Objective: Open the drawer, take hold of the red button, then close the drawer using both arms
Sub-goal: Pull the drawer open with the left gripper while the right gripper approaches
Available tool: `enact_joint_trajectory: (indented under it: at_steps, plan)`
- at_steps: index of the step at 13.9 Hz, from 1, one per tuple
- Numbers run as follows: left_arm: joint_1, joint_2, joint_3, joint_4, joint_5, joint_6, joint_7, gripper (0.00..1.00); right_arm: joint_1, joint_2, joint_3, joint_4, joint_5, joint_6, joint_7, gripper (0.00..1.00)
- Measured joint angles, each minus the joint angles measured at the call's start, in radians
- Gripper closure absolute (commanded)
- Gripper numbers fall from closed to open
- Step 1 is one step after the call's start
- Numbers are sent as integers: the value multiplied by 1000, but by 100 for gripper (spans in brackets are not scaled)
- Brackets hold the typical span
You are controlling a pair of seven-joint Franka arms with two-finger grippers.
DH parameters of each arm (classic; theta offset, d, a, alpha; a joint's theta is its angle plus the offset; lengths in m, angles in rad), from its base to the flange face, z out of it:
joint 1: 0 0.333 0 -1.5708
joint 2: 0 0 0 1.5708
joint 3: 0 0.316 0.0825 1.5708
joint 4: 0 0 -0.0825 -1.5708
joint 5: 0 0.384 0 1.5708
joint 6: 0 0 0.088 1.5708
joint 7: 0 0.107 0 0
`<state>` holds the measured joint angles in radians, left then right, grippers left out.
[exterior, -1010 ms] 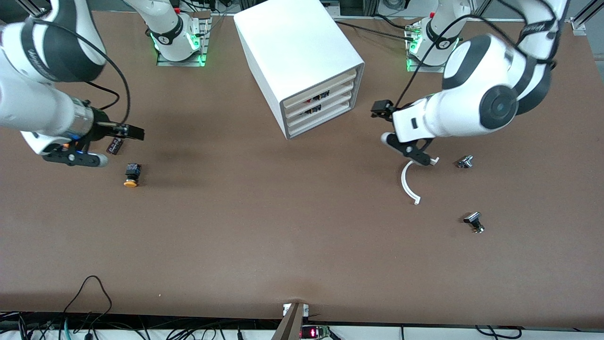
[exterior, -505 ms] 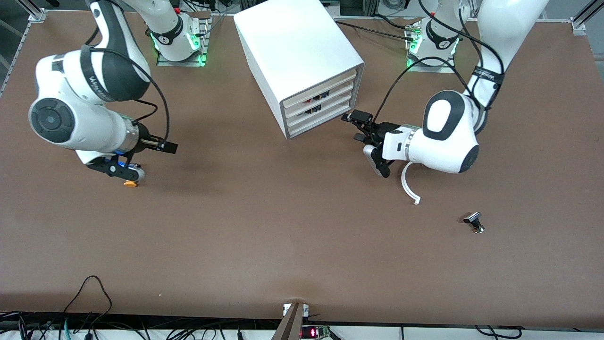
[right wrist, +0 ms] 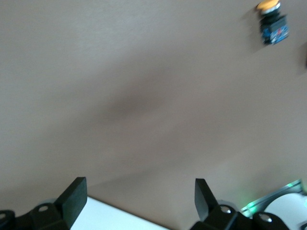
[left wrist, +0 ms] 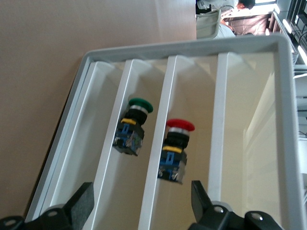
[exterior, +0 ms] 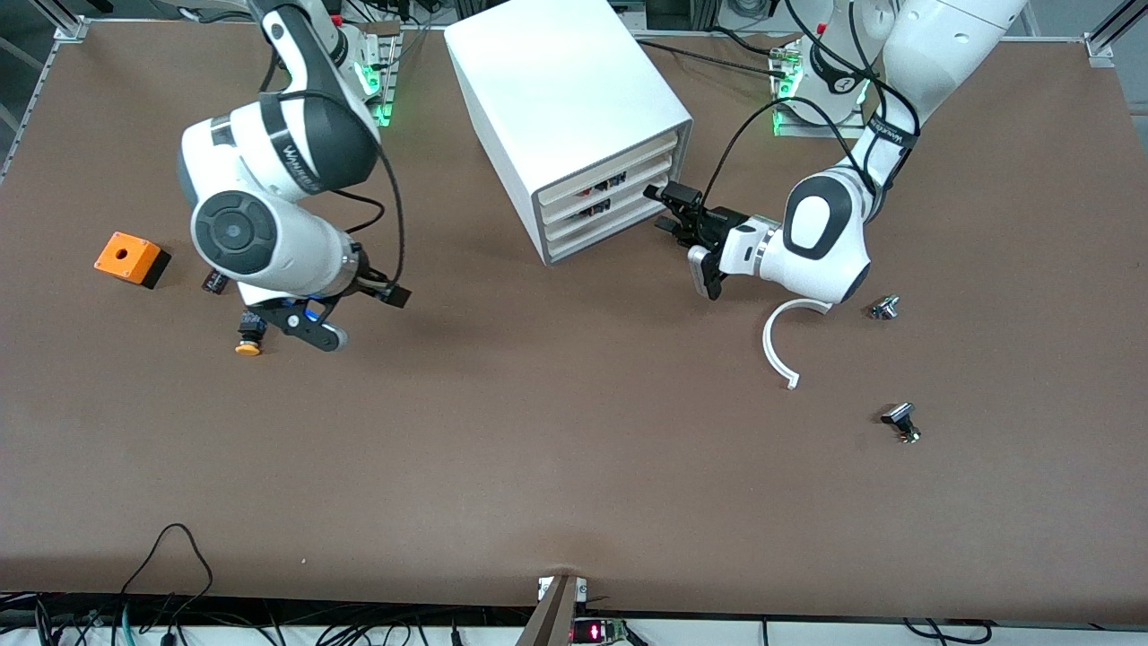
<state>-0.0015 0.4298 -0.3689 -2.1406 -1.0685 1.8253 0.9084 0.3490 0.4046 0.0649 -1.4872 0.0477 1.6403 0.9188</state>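
Observation:
The white cabinet (exterior: 556,81) stands with all four cream drawer fronts flush. The drawer (exterior: 619,194) second from the top holds the red-capped button (left wrist: 175,149), seen through the gap over its front in the left wrist view. My left gripper (exterior: 665,209) hovers open just in front of the drawer fronts (left wrist: 156,143), touching nothing; its jaws (left wrist: 141,191) stand wide apart. My right gripper (exterior: 363,314) is open and empty over bare table, beside the yellow-capped button (exterior: 249,339); the right wrist view shows its fingers (right wrist: 139,188) spread with only table between.
A green-capped button (left wrist: 135,125) lies in the drawer below. An orange box with a hole (exterior: 131,257) and a small black part (exterior: 213,283) sit toward the right arm's end. A white curved strip (exterior: 773,345) and two small metal parts (exterior: 885,308) (exterior: 901,422) lie toward the left arm's end.
Both arms have swung in toward the cabinet. The left gripper came from over the curved strip up to the drawer fronts. The right arm moved off the table's end, uncovering the orange box.

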Motion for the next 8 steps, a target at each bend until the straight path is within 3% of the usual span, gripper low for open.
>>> enact_joint_trajectory:
  at_steps: [4,8]
  plan:
    - [-2,2,-2,-48,-68,-4,87,18,38,55,0,97,65,1,128,1]
    - [-5,40,-5,-73,-101,-7,169,37,63,102,0,179,96,1,224,1]
